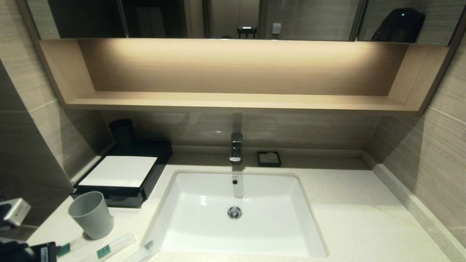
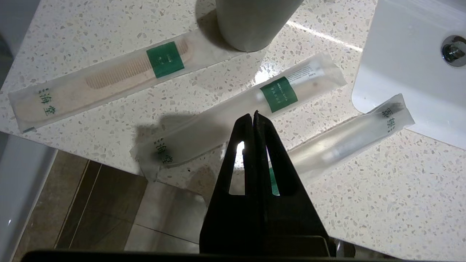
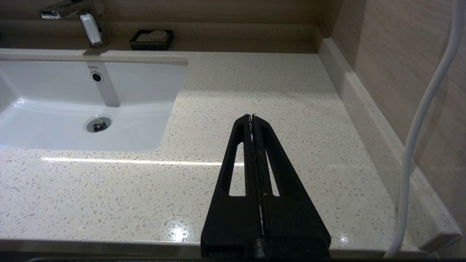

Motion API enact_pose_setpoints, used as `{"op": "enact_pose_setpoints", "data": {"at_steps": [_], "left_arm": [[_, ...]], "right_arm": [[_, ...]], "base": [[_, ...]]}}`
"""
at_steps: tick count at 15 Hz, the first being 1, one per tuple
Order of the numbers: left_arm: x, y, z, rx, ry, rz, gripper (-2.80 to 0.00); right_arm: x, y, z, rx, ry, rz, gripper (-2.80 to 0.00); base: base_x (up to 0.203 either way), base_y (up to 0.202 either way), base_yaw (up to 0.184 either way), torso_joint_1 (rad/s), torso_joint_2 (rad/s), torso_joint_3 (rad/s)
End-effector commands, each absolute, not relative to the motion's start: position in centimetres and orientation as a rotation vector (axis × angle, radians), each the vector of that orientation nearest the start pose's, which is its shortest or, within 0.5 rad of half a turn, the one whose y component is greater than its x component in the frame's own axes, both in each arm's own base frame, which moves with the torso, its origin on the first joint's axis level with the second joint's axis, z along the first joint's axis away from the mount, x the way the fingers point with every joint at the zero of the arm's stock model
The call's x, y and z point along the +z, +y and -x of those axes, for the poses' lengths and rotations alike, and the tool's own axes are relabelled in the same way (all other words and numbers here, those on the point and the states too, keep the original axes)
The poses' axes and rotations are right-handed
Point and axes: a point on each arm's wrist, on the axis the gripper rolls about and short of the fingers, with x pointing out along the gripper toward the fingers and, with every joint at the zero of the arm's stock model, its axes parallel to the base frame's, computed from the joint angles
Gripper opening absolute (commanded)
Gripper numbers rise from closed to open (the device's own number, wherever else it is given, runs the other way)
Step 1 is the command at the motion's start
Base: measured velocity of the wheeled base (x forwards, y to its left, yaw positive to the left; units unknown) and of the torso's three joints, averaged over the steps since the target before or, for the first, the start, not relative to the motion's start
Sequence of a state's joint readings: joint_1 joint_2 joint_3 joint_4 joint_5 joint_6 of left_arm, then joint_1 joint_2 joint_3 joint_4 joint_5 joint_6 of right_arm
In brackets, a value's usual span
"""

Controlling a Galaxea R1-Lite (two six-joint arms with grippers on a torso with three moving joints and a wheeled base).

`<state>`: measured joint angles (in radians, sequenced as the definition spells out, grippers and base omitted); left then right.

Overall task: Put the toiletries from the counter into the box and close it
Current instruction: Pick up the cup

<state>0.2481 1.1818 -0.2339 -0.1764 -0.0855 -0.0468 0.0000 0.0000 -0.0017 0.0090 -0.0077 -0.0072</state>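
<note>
Toiletries [image 2: 233, 123] lie partly hidden—left gripper [image 2: 253, 115] closed above them.

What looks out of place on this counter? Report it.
Two packets stick out past the counter's edges: the middle packet overhangs the front edge above the floor, and the toothbrush packet pokes over the sink rim. The box appears closed.

Box [image 1: 120, 171] sits shut at the back left of the counter [image 1: 356, 218], white top up, with a grey cup [image 1: 91, 214] just in front. Slim packets [image 1: 109, 249] (green labels on two) lie by the sink [image 1: 236, 211]. Left arm [image 1: 22, 251] pokes in bottom-left.
</note>
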Motion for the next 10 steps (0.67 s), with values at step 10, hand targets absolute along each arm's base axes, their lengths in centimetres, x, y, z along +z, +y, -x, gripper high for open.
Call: {"op": "enact_pose_setpoints", "data": {"at_steps": [10], "left_arm": [[6.2, 3.3, -13.6, 0.175, 0.793, 0.169, -2.80]], "right_arm": [[7.5, 0.0, 2.3, -0.008, 0.008, 0.008, -2.80]], "base": [[0.000, 0.000, 0.000, 0.000, 0.00, 0.000]]}}
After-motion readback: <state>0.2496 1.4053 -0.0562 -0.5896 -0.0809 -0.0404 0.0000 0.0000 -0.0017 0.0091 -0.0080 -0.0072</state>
